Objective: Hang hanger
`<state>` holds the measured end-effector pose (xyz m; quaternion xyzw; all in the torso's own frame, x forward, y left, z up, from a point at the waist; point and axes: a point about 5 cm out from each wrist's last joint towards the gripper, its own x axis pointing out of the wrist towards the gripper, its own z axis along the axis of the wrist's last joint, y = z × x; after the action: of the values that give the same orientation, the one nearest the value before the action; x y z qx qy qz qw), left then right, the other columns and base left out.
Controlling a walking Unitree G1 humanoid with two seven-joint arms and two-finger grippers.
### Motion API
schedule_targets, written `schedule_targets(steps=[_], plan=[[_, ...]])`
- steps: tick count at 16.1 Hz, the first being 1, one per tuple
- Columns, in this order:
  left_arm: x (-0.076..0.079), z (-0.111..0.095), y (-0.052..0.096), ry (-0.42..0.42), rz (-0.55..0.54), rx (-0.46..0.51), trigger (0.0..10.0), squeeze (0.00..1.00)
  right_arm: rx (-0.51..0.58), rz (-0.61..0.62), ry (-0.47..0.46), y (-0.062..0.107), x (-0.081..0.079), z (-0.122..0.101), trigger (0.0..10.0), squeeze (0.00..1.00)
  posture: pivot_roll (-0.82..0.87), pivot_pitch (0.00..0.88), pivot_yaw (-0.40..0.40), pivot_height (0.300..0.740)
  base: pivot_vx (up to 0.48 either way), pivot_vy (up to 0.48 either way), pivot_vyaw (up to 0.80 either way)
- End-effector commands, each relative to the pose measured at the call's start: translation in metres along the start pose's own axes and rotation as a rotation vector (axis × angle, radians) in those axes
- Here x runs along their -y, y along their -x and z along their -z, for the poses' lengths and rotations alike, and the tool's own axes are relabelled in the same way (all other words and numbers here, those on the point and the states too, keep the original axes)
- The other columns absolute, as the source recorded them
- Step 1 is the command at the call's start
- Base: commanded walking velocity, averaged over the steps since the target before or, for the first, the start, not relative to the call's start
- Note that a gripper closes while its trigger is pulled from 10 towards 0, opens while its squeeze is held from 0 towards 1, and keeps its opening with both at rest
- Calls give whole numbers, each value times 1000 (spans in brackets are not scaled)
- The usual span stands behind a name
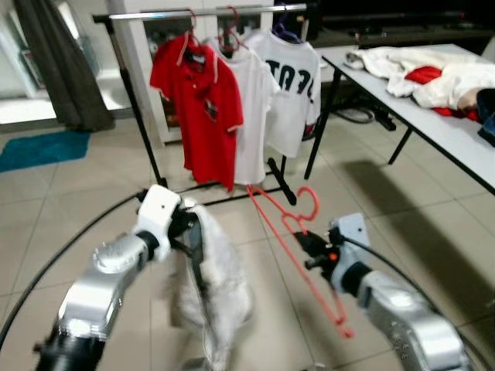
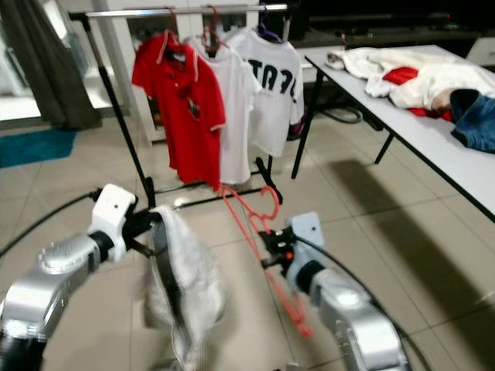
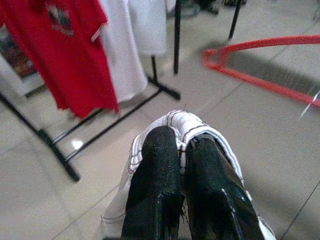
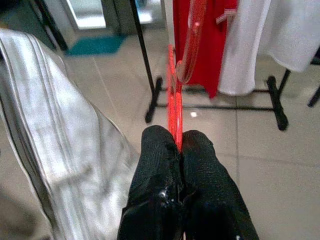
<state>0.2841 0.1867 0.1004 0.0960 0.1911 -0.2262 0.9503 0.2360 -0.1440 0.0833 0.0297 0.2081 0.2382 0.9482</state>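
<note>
My right gripper point(image 1: 303, 241) is shut on a red plastic hanger point(image 1: 288, 232), held low over the floor with its hook point(image 1: 311, 202) pointing up toward the rack; the wrist view shows its thin frame point(image 4: 173, 107) pinched between the black fingers. My left gripper point(image 1: 193, 241) is shut on a white garment point(image 1: 220, 297) with thin dark stripes, which hangs limp from the fingers point(image 3: 165, 175). The black clothes rack point(image 1: 209, 12) stands ahead, carrying a red polo shirt point(image 1: 205, 108), a plain white shirt point(image 1: 251, 100) and a white printed shirt point(image 1: 290, 85).
A white table point(image 1: 433, 116) on black legs runs along the right, piled with white, red and blue clothes point(image 1: 433, 77). The rack's black foot bars point(image 1: 282, 182) lie on the tiled floor just ahead. A dark curtain point(image 1: 58, 62) and teal mat point(image 1: 42, 148) are far left.
</note>
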Motion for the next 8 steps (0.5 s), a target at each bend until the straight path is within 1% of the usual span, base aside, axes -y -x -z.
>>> schedule_targets(steps=[1,2,4,6,7,8], plan=[[-2,-16,-3,-38,15,44,0,0,-18,-8,30,1,1,-4,10000,0,-68,0,40,705,0,0,0],[-15,-22,-10,-61,2,17,0,0,-106,-67,116,7,2,-3,10000,0,-66,0,43,705,0,0,0],[-27,-29,-17,-106,10,-14,0,0,-186,-112,172,14,3,-2,10000,0,-71,0,55,705,0,0,0],[-35,-38,-23,-130,30,-31,0,0,-238,-150,221,23,2,-5,10000,0,-73,0,69,705,0,0,0],[-37,-44,-27,-140,42,-32,0,0,-231,-180,220,27,-1,-10,10000,0,-77,0,79,705,0,0,0],[-37,-46,-29,-142,48,-34,0,0,-227,-195,219,29,-3,-13,10000,0,-78,0,81,705,0,0,0]])
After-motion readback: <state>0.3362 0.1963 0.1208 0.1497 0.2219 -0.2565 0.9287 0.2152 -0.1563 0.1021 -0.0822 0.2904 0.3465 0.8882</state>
